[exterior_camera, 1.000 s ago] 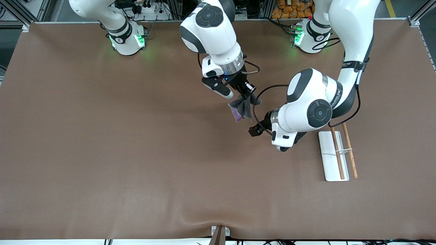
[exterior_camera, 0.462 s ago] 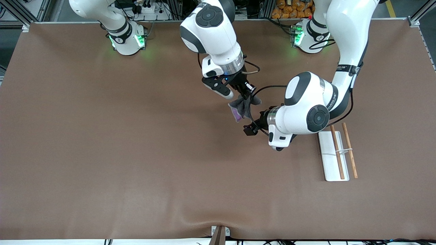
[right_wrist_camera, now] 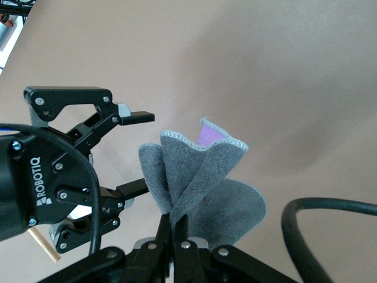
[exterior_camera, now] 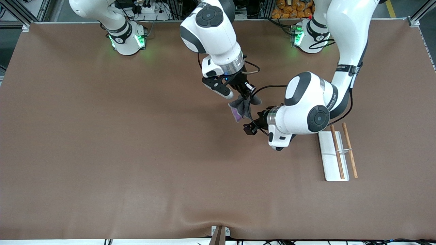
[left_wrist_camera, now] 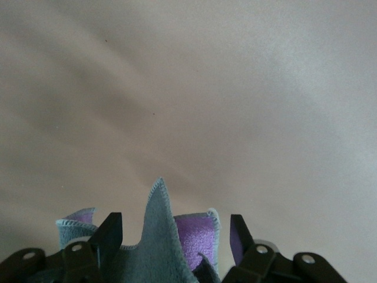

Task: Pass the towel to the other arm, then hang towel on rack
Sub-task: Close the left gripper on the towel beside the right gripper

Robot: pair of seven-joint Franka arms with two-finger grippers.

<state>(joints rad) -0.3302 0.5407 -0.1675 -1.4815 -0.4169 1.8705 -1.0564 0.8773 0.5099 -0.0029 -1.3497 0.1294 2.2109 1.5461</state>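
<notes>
The towel [exterior_camera: 240, 109] hangs bunched over the middle of the table, dark grey with a purple patch showing. My right gripper [exterior_camera: 246, 96] is shut on its upper fold; in the right wrist view its fingers [right_wrist_camera: 178, 219] pinch the grey cloth [right_wrist_camera: 203, 177]. My left gripper [exterior_camera: 251, 123] comes in pointing mostly down from the rack's end and stands open around the towel's hanging end. In the left wrist view the cloth [left_wrist_camera: 156, 242] fills much of the gap between the left gripper's [left_wrist_camera: 175, 227] fingers, with gaps at both pads. The rack [exterior_camera: 332, 163] stands toward the left arm's end.
The rack's two brown rods [exterior_camera: 337, 149] run over its white base and point toward the front camera. A black cable [exterior_camera: 269, 88] loops from the left wrist close to the towel. Brown cloth covers the table [exterior_camera: 136, 153].
My left arm has swung away from the rack toward the towel, bringing its open fingers around the hanging end. The right arm and the towel have stayed where they were.
</notes>
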